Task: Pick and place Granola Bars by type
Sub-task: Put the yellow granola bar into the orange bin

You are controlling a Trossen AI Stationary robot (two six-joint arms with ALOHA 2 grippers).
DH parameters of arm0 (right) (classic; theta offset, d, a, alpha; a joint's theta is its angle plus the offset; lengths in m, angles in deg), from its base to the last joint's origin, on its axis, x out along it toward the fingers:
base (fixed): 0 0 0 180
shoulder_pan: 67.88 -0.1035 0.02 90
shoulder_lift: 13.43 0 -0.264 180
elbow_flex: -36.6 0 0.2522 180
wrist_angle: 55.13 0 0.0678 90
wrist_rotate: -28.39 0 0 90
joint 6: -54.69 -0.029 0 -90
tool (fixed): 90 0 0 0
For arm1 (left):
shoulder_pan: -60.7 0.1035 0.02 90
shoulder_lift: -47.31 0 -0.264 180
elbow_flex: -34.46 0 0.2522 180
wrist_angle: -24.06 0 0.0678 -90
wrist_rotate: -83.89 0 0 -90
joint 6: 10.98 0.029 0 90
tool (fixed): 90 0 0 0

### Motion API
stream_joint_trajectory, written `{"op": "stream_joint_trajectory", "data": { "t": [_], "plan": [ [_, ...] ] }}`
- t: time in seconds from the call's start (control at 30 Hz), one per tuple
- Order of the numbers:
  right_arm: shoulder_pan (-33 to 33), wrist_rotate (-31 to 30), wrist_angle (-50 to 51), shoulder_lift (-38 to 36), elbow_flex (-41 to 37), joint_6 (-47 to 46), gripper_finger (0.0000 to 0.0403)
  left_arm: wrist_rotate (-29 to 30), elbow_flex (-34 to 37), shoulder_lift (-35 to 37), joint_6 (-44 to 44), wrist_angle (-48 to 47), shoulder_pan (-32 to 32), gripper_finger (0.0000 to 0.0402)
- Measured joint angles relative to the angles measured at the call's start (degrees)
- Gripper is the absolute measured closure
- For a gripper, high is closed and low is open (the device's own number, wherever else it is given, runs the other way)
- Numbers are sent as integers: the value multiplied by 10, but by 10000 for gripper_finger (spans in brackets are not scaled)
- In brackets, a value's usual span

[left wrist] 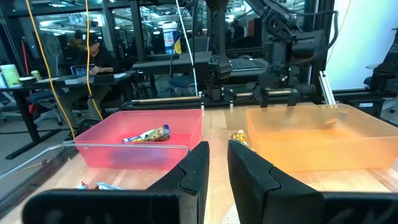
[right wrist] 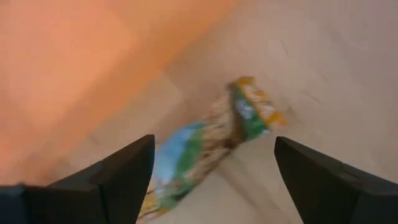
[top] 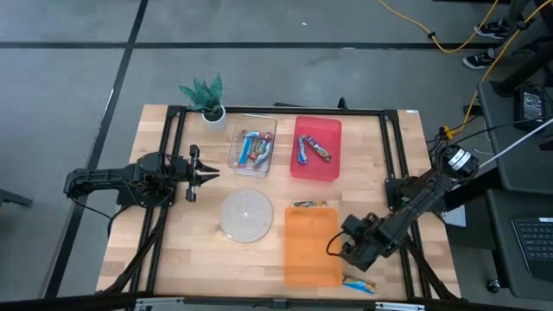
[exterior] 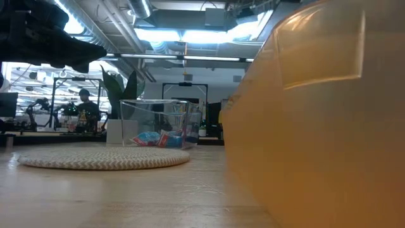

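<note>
Lying on the bare wood near the table's front edge, just beside the orange bin's [top: 311, 246] front right corner, is the granola bar [top: 358, 283] your right gripper [top: 339, 247] is working toward. In the right wrist view that bar [right wrist: 208, 144] shows an orange-tan, green and light blue wrapper, and it lies between the two dark fingers [right wrist: 118, 177], which are spread wide apart with nothing in them. From above you can see the right gripper hanging at the orange bin's right wall, close to the bar but not touching it.

Another tan bar [top: 308, 205] lies on the table just behind the orange bin's far wall. The red bin [top: 316, 171] holds two bars [top: 313, 148], one bluish and one red-brown. The clear bin [top: 252, 144] to its left holds several blue and red-brown bars [top: 252, 149], too heaped for you to count.

Your left gripper [top: 210, 173] waits well apart from all this, over the table's left part, pointing toward the bins. Its fingers [left wrist: 193, 174] stand only a narrow gap apart and grasp nothing.

Between the left gripper and the orange bin lies a round woven mat [top: 246, 215]. A small potted plant [top: 207, 98] stands at the back left corner beside the clear bin. Beyond the table, a person [left wrist: 93, 55] sits at a desk.
</note>
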Motion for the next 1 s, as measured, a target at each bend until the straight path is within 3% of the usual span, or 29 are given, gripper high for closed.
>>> {"op": "stream_joint_trajectory", "data": {
  "t": [0.33,0.77,1.0],
  "plan": [
    [0,15,-43,1,-43,-1,89,0,0,0,0,0,0,347],
    [0,31,-46,-2,-43,1,257,0,0,0,0,0,0,347],
    [-4,56,-45,-42,-43,4,310,0,0,0,0,0,0,347]
  ]
}}
